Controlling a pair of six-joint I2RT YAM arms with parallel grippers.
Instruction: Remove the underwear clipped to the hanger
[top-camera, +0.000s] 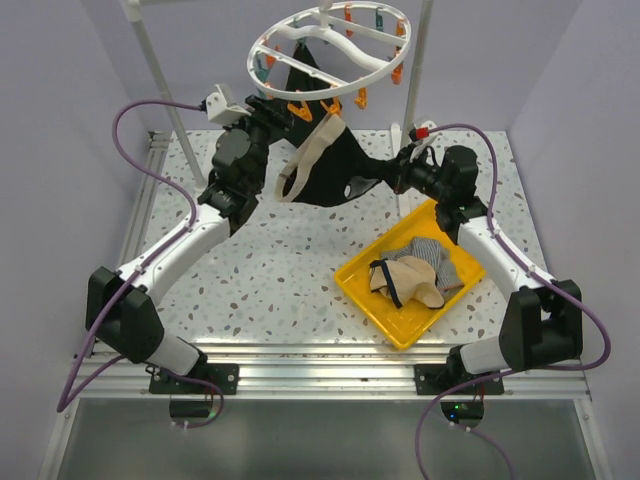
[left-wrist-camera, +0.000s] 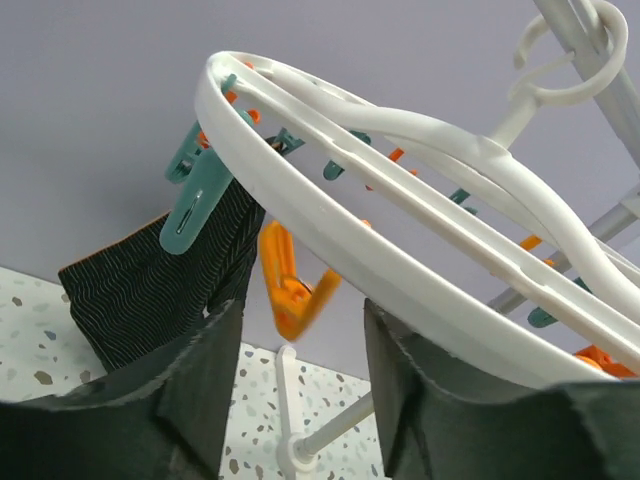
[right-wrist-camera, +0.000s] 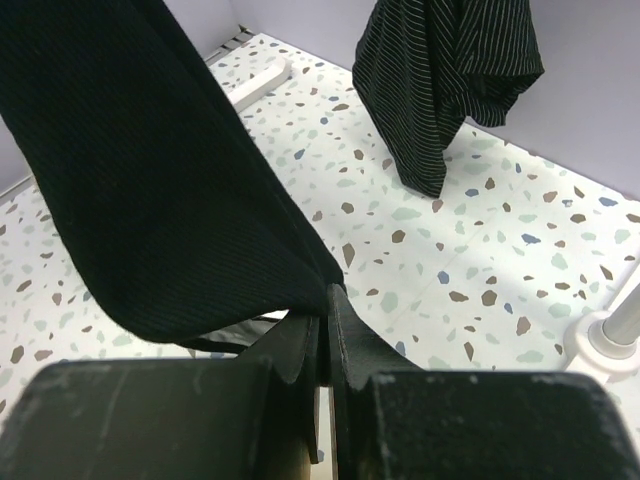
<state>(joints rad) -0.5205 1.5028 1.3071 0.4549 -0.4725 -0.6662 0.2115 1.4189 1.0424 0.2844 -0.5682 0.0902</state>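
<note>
Firstly, at the upper left of the overhead view the left arm reaches up under the hanger (left-wrist-camera: 400, 270), a white ring that hangs at the top centre; the left gripper (left-wrist-camera: 298, 312) has its jaws part-way apart, and in its wrist view a blurred orange peg (left-wrist-camera: 293, 285) shows in the gap just above the fingertips, though whether either finger touches it cannot be told; to the left of that peg a teal peg (left-wrist-camera: 195, 205) pinches a pinstriped black piece (left-wrist-camera: 150, 290) that dangles from the ring. Below the ring, in the upper middle of the overhead view, the beige waistband of black underwear (top-camera: 345, 180) droops; the black cloth stretches to the right, above the speckled table (top-camera: 280, 270), to the right gripper (right-wrist-camera: 327, 310), whose jaws are closed tight on a fold of it. Further right and lower, a yellow tray (top-camera: 385, 312) lies on the table just beside the right arm; it holds a heap of loose underwear (top-camera: 415, 272), beige and grey-striped with a black strap across.
</note>
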